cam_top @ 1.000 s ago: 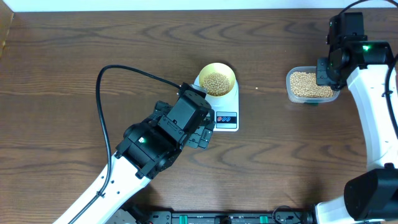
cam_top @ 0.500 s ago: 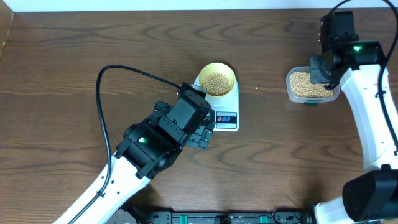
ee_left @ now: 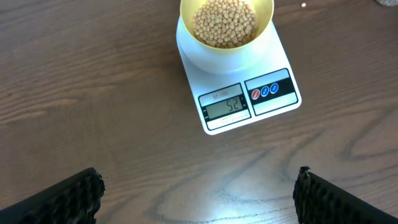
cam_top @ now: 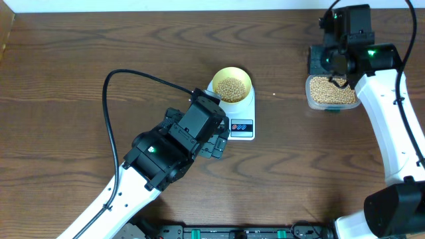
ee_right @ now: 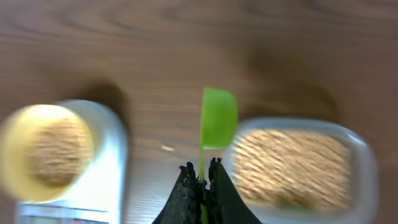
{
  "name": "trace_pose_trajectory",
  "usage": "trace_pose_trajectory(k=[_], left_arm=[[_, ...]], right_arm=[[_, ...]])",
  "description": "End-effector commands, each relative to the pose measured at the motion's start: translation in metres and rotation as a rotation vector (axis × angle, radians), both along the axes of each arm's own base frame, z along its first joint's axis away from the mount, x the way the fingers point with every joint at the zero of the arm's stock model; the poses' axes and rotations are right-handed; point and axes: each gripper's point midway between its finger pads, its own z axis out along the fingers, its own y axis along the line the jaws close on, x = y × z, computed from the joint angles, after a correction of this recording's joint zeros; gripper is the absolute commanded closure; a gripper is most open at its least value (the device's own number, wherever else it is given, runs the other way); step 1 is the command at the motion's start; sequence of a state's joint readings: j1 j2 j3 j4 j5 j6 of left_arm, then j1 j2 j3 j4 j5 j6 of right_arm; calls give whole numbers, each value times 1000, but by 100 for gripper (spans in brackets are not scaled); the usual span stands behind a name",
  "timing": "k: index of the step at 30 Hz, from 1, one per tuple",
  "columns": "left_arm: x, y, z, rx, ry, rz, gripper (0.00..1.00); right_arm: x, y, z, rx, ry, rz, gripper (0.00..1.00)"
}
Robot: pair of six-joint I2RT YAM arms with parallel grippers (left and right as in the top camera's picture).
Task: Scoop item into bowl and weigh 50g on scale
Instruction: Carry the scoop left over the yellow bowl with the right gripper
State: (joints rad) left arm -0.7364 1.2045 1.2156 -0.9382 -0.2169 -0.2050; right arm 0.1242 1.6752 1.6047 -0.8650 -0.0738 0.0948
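The pale yellow bowl (cam_top: 232,85) holds a heap of beige beans (cam_top: 231,88) and stands on the white scale (cam_top: 242,126). In the left wrist view the bowl (ee_left: 227,25) sits on the scale (ee_left: 249,99), whose display reads 52. My left gripper (ee_left: 199,196) is open and empty above bare table in front of the scale. My right gripper (ee_right: 200,177) is shut on the handle of a green scoop (ee_right: 217,118), held above the left end of a clear tub of beans (ee_right: 298,165). The scoop looks empty. The tub also shows in the overhead view (cam_top: 330,91), with the right gripper (cam_top: 332,63) over it.
The wooden table (cam_top: 80,73) carries only the scale with bowl and the bean tub. The left arm's black cable (cam_top: 109,126) loops over the table at left. The tub lies near the table's right side.
My right arm has moved left and toward the far edge, over the tub's back left corner. The left arm, bowl and scale have not moved.
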Motion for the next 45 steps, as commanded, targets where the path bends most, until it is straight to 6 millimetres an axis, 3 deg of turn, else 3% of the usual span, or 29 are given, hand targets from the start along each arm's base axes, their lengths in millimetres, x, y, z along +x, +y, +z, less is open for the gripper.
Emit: trace_pose_trajectory(k=[1,9,19,30,36,45], left_arm=[[3,3,4,18,-20,4,0],[3,3,4,18,-20,4,0],[3,3,4,18,-20,4,0],[3,3,4,18,-20,4,0],[3,3,4,18,-20,4,0],[3,3,4,18,-20,4,0]], right_arm=[[-6,47,27,220,-35,156,99],[-4,84,33,278,-92,348,99],[-11,141,-12,179,-45,569,99],[-18,150,-40,-91,-29,622,99],[-23,157,-58,-121,14,665,99],[-23,159,-70,-182,30,675,99]])
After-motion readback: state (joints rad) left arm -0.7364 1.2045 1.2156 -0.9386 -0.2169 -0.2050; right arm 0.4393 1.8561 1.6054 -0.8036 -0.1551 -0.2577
